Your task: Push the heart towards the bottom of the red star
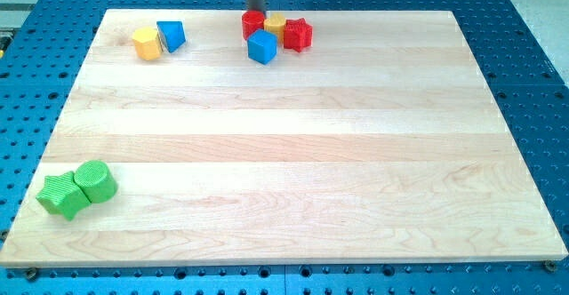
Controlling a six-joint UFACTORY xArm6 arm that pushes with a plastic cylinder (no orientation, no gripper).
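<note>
The red star (299, 34) lies near the view's top edge of the board, right of centre in a tight cluster. A yellow block (276, 23), its shape unclear, touches the star's left side. A red cylinder (253, 24) sits left of that, and a blue cube (262, 47) lies just below them. A second yellow block (147, 43), a hexagon and not the heart, lies far to the view's left beside a blue triangle (171, 35). My tip (253, 11) is at the top edge of the red cylinder, touching or just behind it.
A green star (60, 195) and a green cylinder (95, 180) touch each other at the view's bottom left corner of the wooden board (293, 153). The board lies on a blue perforated table. The arm's base plate is at the view's top centre.
</note>
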